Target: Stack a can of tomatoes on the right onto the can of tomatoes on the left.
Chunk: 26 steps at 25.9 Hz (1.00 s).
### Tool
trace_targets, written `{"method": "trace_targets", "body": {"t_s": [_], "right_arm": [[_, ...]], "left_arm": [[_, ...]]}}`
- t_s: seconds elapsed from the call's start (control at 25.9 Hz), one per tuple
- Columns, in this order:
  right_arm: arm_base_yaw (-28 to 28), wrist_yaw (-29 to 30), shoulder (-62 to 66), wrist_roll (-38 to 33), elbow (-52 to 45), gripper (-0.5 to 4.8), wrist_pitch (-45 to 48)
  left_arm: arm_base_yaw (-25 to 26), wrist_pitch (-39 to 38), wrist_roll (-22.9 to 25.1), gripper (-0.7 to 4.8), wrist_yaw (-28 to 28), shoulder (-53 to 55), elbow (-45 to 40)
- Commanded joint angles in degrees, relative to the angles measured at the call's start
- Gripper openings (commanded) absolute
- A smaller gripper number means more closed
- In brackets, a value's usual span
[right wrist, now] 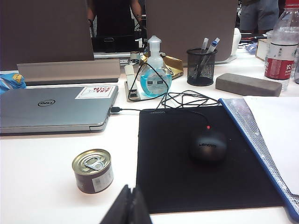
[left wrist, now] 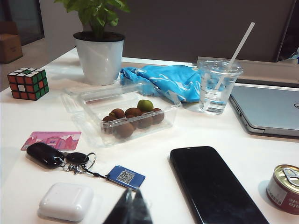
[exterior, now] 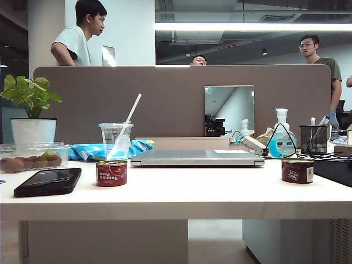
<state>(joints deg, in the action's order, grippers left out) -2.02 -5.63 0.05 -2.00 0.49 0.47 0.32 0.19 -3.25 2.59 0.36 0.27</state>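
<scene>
Red-brown label, dull tin lid with a pull tab: the right tomato can [right wrist: 93, 171] stands upright on the white table [right wrist: 42, 186], just beside the edge of the black mouse pad [right wrist: 187, 158] and in front of the closed Dell laptop [right wrist: 56, 107]. In the exterior view it sits far right [exterior: 297, 170], near the mesh pen holder [exterior: 314, 138].

My right gripper [right wrist: 131, 205] is held level, well above the near edge of the table, fingers pressed together, nothing held. The can lies ahead of these fingertips and off to the laptop side, near but not touching. Its axis is vertical, so I judge a level approach, with jaws opened around the short wall, suits it.

My left gripper [left wrist: 131, 207] also shows its fingers meeting at a point, empty, between the white earbud case [left wrist: 66, 201] and the black phone [left wrist: 212, 186]. The left tomato can [left wrist: 285, 188] stands upright beyond the phone, well apart from those fingertips; in the exterior view [exterior: 111, 172] it is just beside the phone, in front of the plastic cup [exterior: 116, 140].

The right arm is plainly nearer the can to be lifted. The carry then runs across the table in front of the laptop.
</scene>
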Motion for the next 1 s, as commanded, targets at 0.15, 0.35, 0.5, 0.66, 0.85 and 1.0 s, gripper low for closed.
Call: {"method": "trace_targets", "body": {"t_s": [0.15, 0.35, 0.5, 0.66, 0.85, 1.0], "right_arm": [[-0.04, -0.24, -0.02, -0.13, -0.44, -0.05, 0.59], [-0.02, -0.24, -0.02, -0.13, -0.44, -0.05, 0.59], [-0.04, -0.24, -0.02, -0.15, -0.20, 0.03, 0.79], [-0.04, -0.22, 0.09, -0.15, 2.40, 0.19, 1.01], [-0.04, 0.24, 0.50, -0.13, 7.39, 0.18, 0.02], [-0.07, 4.70, 3.19, 0.37, 12.55, 0.18, -3.32]], "left_arm": [[-0.02, 0.74, 0.20, -0.04, 0.00, 0.04, 0.24], [-0.02, 0.72, 0.20, -0.04, -0.02, 0.04, 0.24], [-0.04, 1.46, -0.81, -0.04, -1.18, 0.07, 0.57], [-0.07, 0.35, -2.16, -0.05, -3.37, 0.37, 3.78], [-0.07, -2.47, -2.64, -0.05, -10.97, 3.50, 9.29], [-0.07, -0.68, -2.84, -0.05, -25.77, 11.96, 12.24]]}}
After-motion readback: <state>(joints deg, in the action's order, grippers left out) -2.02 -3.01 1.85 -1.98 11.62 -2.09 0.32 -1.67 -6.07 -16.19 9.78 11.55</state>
